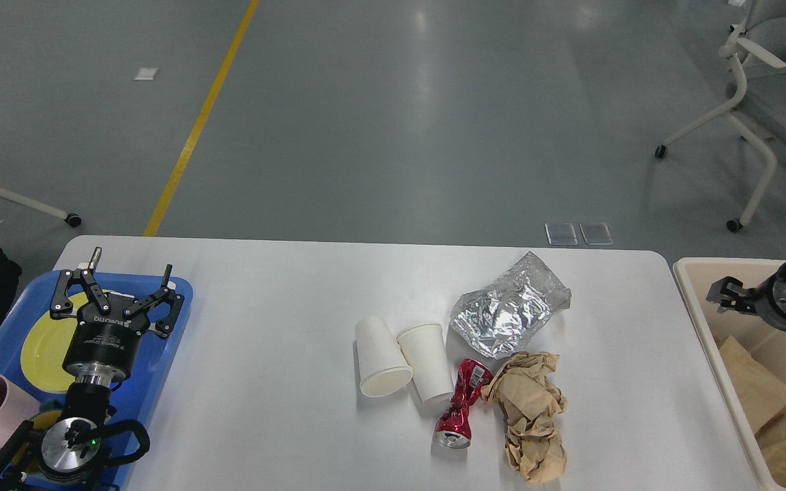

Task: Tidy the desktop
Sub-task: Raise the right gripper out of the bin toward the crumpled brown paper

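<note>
Head view, counter: our white counter (283, 327) spans the middle, between our two end effectors.
Left end effector (117, 289): released, fingers spread, empty, above the blue tray (174, 341).
Right end effector (730, 296): open, empty; over the bin (699, 320).
Done: brown paper in the bin.
Left: cups (403, 361), can (459, 406), foil bag (508, 310), crumpled paper (529, 409), right of our left end effector.
</note>
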`<state>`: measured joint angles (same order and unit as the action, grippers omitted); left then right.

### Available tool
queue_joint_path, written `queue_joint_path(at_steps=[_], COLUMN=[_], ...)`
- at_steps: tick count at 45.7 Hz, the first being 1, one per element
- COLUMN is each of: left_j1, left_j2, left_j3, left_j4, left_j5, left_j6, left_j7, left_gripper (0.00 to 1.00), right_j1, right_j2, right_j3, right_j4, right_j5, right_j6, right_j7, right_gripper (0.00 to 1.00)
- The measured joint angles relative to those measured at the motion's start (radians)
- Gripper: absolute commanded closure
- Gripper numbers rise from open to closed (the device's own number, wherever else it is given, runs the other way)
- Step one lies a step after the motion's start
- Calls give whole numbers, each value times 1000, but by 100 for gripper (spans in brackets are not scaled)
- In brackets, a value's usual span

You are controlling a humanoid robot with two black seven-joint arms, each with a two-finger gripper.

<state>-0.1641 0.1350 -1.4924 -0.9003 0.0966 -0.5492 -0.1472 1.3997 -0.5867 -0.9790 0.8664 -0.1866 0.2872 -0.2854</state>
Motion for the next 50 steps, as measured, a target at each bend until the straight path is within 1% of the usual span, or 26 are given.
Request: queue_joint_path(at_steps=[5,8,14,18,24,29,35,40,46,50], left_j1=[0,0,0,0,0,0,0,0,0,0], left_j2=[0,0,0,0,0,0,0,0,0,0], left_j3=[0,0,0,0,0,0,1,1,1,1], left_j4=[0,0,0,0,0,0,0,0,0,0], left_j5=[0,0,0,0,0,0,0,0,1,1], left_j6=[0,0,0,0,0,0,0,0,0,0], left_j7=[0,0,0,0,0,0,0,0,0,0], left_gripper=[4,4,4,4,4,4,4,4,4,4], right_j1=[135,205,324,407,562,653,756,826,901,944], right_j2=[33,63,130,145,147,150,165,191,220,244], right_j3=[-42,-56,-79,-85,-100,-112,-141,-156,-183,-219], right_j4=[125,177,234,310,468,542,644,698,715,729], right_j5=[-1,1,9,20,30,53,102,147,207,237], right_j6=[67,118,255,304,328,336,338,354,414,426], right_j7=[-43,-60,-75,-76,-78,-83,-122,-133,-126,-94], right_gripper=[0,0,0,0,0,0,0,0,0,0])
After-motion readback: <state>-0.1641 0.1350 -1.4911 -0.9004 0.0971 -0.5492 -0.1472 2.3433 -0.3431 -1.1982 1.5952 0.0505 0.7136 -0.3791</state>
